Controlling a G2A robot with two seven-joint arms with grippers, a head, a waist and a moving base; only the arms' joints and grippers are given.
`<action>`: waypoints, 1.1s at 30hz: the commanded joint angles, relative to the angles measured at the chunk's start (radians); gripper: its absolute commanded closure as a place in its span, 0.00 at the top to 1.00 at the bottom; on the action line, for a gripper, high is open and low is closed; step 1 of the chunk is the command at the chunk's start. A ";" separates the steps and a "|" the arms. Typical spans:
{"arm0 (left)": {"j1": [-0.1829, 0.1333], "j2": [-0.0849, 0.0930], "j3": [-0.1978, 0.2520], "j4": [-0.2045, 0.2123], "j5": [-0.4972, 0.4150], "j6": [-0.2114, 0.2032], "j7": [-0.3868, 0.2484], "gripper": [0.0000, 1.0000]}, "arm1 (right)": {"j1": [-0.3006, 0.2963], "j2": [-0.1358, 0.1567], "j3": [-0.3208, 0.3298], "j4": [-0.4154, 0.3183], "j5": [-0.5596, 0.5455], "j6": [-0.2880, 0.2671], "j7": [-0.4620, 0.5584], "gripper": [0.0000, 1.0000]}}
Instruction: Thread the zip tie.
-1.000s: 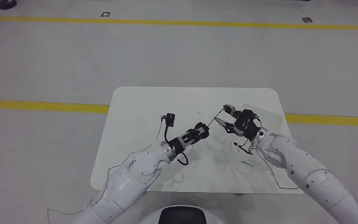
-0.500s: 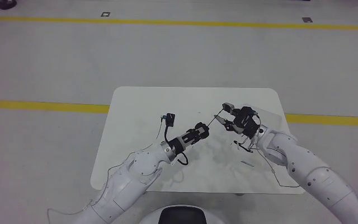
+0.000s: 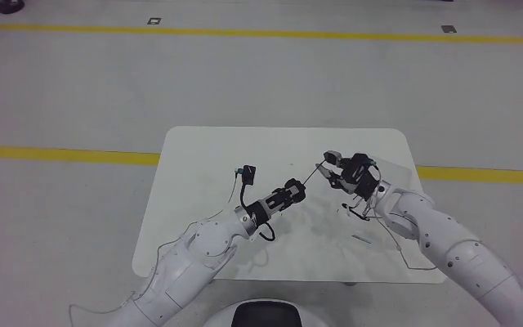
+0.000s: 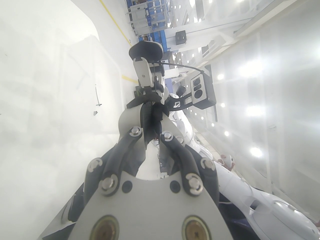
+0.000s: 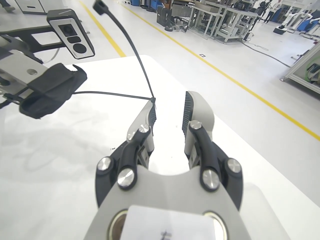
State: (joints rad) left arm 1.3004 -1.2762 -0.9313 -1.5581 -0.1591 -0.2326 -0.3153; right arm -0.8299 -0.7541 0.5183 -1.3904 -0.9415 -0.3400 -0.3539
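A black zip tie (image 5: 130, 43) hangs in the air above the white table (image 3: 204, 163). Its strap runs out of my left gripper (image 5: 52, 91), whose black-covered fingers are shut on it. The strap bends sharply at one fingertip (image 5: 150, 116) of my right gripper (image 5: 170, 103). From there it curves up to its square head (image 5: 100, 4). My right gripper is open and the tie touches only the tip of that finger. From above, the tie (image 3: 315, 173) spans the short gap between the left gripper (image 3: 296, 190) and the right gripper (image 3: 329, 167).
A spare black tie (image 3: 362, 239) lies flat on the table near the right arm, and it also shows as the spare tie (image 4: 97, 96) in the left wrist view. The table's far edge and rounded corners lie close by.
My right gripper has shifted slightly toward the far side of the table, staying at the tie's bend. The left arm has kept still.
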 commanded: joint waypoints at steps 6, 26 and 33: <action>0.000 0.000 0.000 0.000 0.000 0.000 0.000 0.00 | 0.009 0.000 -0.015 0.006 -0.007 0.000 -0.003 0.10; 0.000 0.000 0.000 0.000 0.000 0.000 0.000 0.00 | 0.033 -0.006 -0.050 0.031 0.009 0.000 -0.006 0.31; 0.000 0.000 0.000 0.000 0.000 0.000 0.000 0.00 | 0.040 -0.009 -0.059 0.038 0.012 0.000 -0.008 0.40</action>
State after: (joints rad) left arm 1.3004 -1.2762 -0.9313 -1.5581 -0.1591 -0.2326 -0.3153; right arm -0.7908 -0.7625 0.4599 -1.3524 -0.9290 -0.3400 -0.3627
